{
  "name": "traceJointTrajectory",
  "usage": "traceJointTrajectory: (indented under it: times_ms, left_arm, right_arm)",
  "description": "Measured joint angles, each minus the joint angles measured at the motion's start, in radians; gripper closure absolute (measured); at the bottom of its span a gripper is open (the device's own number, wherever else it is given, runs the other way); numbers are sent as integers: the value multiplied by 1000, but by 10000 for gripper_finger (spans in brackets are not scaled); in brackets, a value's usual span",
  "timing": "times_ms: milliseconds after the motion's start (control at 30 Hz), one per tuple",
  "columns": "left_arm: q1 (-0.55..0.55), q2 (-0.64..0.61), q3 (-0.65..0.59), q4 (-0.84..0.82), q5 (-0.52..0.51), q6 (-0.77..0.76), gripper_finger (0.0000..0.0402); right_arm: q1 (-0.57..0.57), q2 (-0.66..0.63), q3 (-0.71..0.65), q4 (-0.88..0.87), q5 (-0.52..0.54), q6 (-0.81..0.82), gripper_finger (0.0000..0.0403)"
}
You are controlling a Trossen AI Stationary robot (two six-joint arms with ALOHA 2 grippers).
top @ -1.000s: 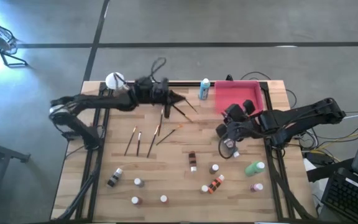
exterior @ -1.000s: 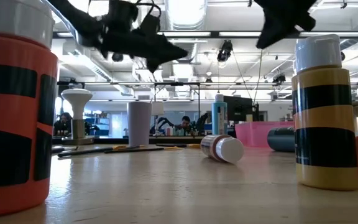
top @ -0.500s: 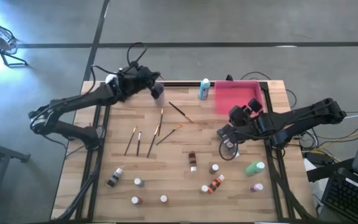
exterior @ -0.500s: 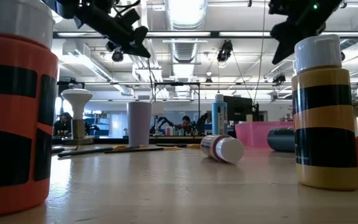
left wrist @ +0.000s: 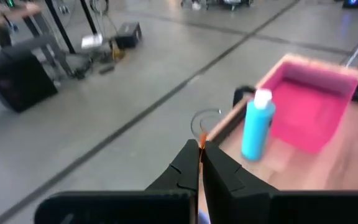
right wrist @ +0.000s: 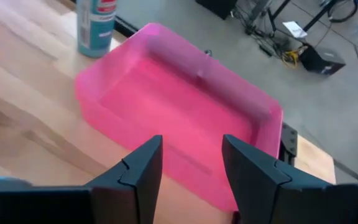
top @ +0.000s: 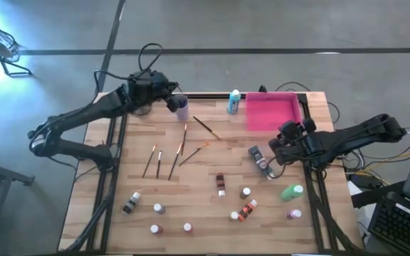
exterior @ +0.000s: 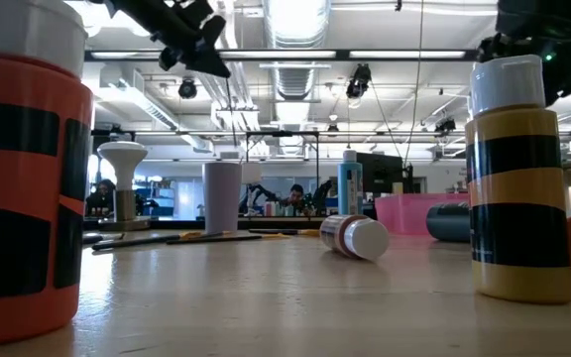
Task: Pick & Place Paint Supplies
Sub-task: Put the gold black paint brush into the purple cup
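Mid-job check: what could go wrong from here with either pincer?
The left pincer is shut on only a sliver of a thin orange-tipped brush, so the brush could slip out short of the lilac plastic cup. The right pincer is open and empty beside the pink rectangular tray. The dark tube lies outside the tray and may roll if nudged.

No readable text from my station.

I can make out a red patch on the label of the blue bottle (right wrist: 96,25) standing at about ten o'clock from the pink tray (right wrist: 185,118), but no letters, numbers or brand on it resolve; the striped bottles (exterior: 519,178) carry only plain bands.
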Motion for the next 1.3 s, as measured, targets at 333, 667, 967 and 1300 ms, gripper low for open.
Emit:
traceJointTrajectory:
  times_ms: [333,667,967,1300]
  left_arm:
    - [0,2,-73,-54,-3,-48,394]
    - [13,27,-164,61,-7,-45,394]
    - [45,159,-165,122,-7,-37,394]
    - [52,252,-165,137,-4,-50,394]
  right_arm:
    - [-2,-120,-10,8,3,19,272]
    - [-2,-128,0,23,2,18,316]
    - [-1,-127,1,68,7,-49,351]
    - [-1,-127,1,67,7,-85,369]
